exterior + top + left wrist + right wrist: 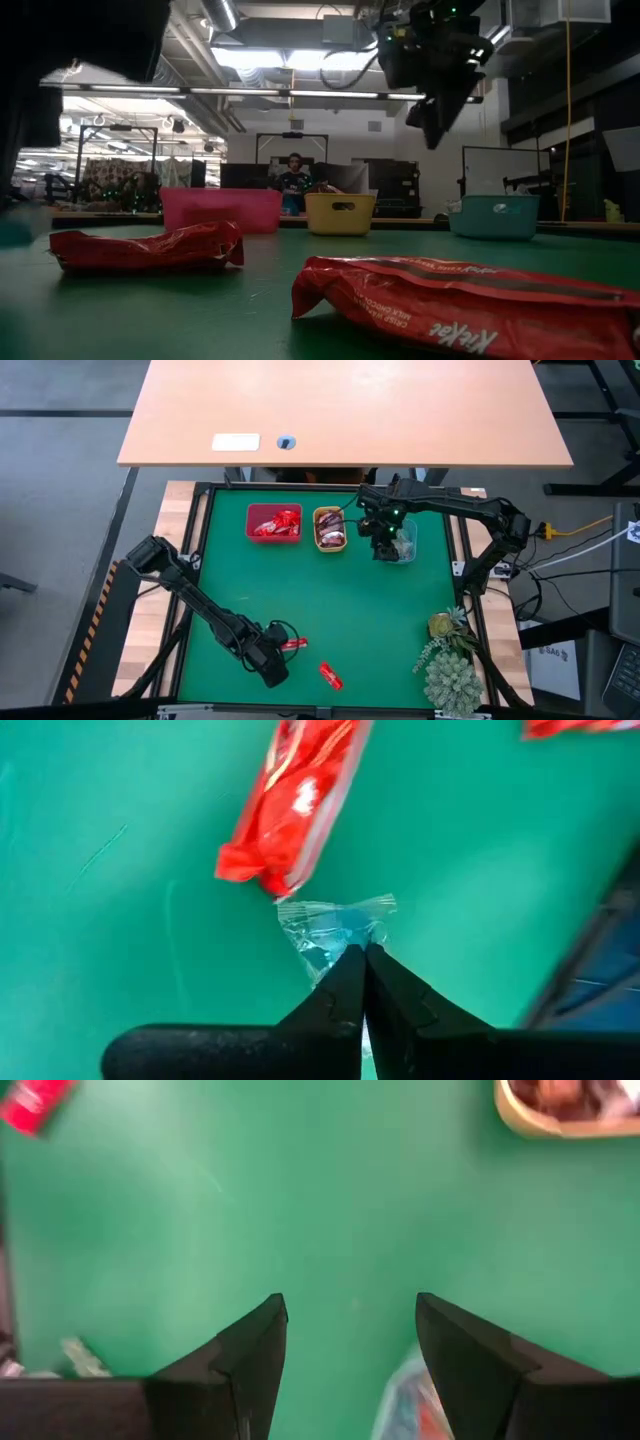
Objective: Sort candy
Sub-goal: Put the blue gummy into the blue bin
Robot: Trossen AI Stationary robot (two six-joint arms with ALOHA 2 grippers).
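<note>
My left gripper (pixel 362 952) (pixel 276 660) is near the table's front edge, shut on a clear greenish candy (pixel 335 925). A red candy (pixel 295 800) (pixel 293 645) lies on the green mat just beyond it. A second red candy (pixel 330 676) (pixel 460 300) lies to its right. My right gripper (pixel 350 1305) (pixel 385 548) hangs open, high over the teal tray (pixel 405 550) at the back, with nothing between its fingers. My left gripper pinches the clear candy's middle between its two fingertips. The fingers slant down from above. The candy's far, twisted end (pixel 300 910) reaches the red candy's end. I cannot tell whether it is on the mat.
A red tray (pixel 274 522) with red candies, an orange tray (pixel 330 530) with dark ones and the teal tray stand in a row at the back. A spiky green plant (pixel 450 665) fills the front right corner. Green mat (pixel 340 600) lies between the trays and the loose candies.
</note>
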